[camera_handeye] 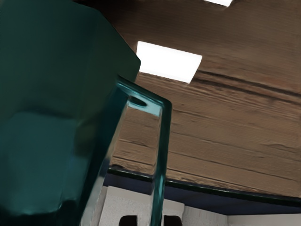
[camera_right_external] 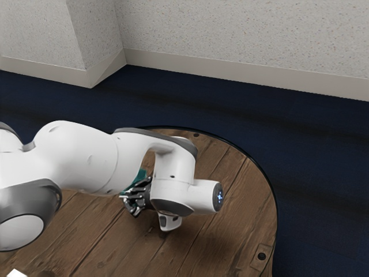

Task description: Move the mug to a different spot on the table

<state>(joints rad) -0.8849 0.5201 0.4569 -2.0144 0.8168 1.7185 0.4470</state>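
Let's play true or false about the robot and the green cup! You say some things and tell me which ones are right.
1. The teal mug has a handle. True.
2. The round table is made of glass. False: it is made of brown wooden planks with a dark rim.
3. The carpet floor around the table is dark blue. True.
4. The robot arm is red. False: it is white with grey parts.
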